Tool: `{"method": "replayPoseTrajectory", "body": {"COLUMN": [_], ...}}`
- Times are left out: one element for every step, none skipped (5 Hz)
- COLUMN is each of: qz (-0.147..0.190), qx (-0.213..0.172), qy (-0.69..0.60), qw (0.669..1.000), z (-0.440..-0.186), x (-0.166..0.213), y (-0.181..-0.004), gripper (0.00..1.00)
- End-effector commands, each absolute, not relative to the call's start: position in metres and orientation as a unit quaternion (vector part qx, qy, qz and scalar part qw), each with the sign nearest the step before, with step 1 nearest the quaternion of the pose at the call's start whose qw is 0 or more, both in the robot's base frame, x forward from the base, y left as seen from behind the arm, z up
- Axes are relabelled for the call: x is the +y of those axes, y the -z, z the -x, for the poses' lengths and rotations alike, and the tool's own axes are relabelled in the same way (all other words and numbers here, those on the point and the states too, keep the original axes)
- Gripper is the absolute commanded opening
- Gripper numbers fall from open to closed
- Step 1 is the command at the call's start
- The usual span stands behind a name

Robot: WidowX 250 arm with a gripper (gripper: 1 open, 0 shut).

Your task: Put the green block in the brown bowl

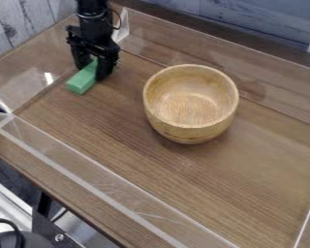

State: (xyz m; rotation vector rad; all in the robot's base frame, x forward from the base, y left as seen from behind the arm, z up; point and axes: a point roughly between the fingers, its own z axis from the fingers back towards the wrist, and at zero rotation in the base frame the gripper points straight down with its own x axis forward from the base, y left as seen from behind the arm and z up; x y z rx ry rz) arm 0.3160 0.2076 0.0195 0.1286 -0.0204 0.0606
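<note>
The green block [81, 81] lies flat on the wooden table at the back left, a bright green bar pointing away from me. My gripper [93, 68] points straight down over the block's far end, with its black fingers [108, 64] low on either side of that end. The jaws stand narrow around the block, and I cannot tell whether the pads touch it. The brown bowl [190, 102] stands upright and empty to the right of the gripper, about a bowl's width away.
Clear acrylic walls [67, 160] border the wooden table [144, 184] along its front, left and back edges. A clear triangular bracket [123, 27] stands just behind the gripper. White planks show at the far left.
</note>
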Motion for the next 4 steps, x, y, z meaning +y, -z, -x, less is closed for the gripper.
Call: {"method": "replayPoseTrajectory", "body": {"qz": [-0.054,-0.035,-0.022,-0.008], "qx": [-0.011,-0.009,-0.013,-0.017], "qy": [-0.021,-0.004,0.003,0.011], "qw": [0.998,0.999,1.000,1.000], "z": [-0.317,-0.318,-0.318,-0.318], "x": [0.210,0.204,0.194,0.183], "y": [-0.020,-0.025,-0.039,-0.053], "gripper": [0.00,0.00,0.00,0.00]}}
